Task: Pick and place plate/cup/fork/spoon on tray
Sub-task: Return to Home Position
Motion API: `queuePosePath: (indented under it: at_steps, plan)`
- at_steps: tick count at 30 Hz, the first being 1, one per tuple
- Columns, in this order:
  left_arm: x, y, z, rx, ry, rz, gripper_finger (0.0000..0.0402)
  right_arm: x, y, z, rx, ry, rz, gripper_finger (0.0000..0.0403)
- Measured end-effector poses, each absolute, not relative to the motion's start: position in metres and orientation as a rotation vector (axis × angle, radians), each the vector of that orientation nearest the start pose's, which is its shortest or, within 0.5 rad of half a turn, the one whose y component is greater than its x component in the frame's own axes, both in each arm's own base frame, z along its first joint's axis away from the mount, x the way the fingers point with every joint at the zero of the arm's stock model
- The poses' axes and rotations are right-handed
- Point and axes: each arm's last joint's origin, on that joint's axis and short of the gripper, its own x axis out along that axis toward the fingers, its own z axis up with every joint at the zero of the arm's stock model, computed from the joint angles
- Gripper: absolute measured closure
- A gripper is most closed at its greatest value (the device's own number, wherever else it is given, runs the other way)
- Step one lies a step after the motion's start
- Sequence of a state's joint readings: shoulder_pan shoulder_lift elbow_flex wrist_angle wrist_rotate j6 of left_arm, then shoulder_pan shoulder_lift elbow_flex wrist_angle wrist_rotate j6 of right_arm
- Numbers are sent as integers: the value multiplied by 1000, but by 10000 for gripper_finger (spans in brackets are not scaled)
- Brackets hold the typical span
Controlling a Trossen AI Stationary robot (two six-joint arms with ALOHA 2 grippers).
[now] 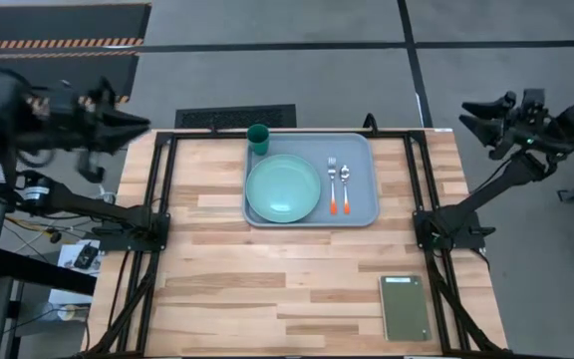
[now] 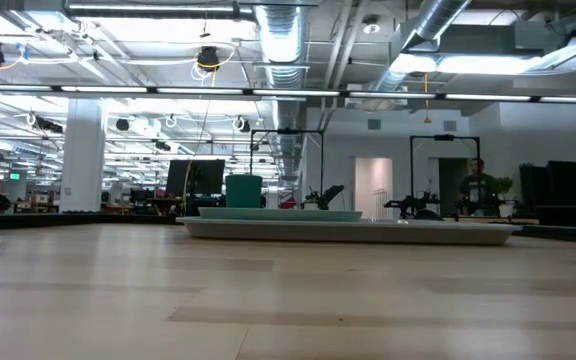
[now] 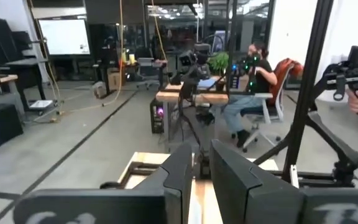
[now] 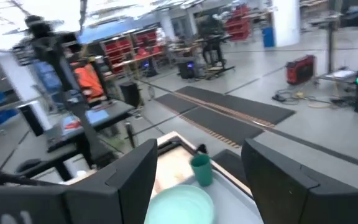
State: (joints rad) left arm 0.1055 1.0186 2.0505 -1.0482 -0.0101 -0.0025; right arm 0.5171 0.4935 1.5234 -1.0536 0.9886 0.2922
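Observation:
The pale blue-grey tray (image 1: 360, 204) lies at the table's far middle. On it rest the mint-green plate (image 1: 283, 188), the fork (image 1: 333, 184) and the spoon (image 1: 346, 184), side by side with their orange handles toward the near edge. The dark green cup (image 1: 258, 138) stands upright at the tray's far left corner. My left gripper (image 1: 140, 125) hovers beyond the table's far left corner, fingers almost together and empty (image 3: 201, 171). My right gripper (image 1: 469, 118) hovers off the far right corner, open and empty (image 4: 197, 165). The right wrist view shows the cup (image 4: 201, 169) and the plate (image 4: 179, 205).
A small dark green-grey slab (image 1: 404, 307) lies at the table's near right. Black arm bases (image 1: 138, 227) (image 1: 444, 227) stand at the left and right sides. The low view shows the tray (image 2: 368, 231) with the cup (image 2: 244, 190). A seated person (image 3: 253, 87) is far behind.

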Motion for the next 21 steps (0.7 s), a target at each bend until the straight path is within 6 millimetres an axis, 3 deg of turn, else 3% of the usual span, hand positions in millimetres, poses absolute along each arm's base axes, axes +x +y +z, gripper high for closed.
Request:
queuePosePath:
  at_steps: [4,9,17,21]
  plan:
    - [78,8,534,-14,21,113,356,-33,-47,433,303,-61,-468,143]
    - [100,10,472,-99,33,104,356,-35,-48,401,365,-104,-454,143]
    - [113,11,355,-243,-186,55,356,-37,-49,366,436,-125,-433,143]
    - [112,11,310,-295,-288,39,356,-38,-49,356,446,-130,-432,143]
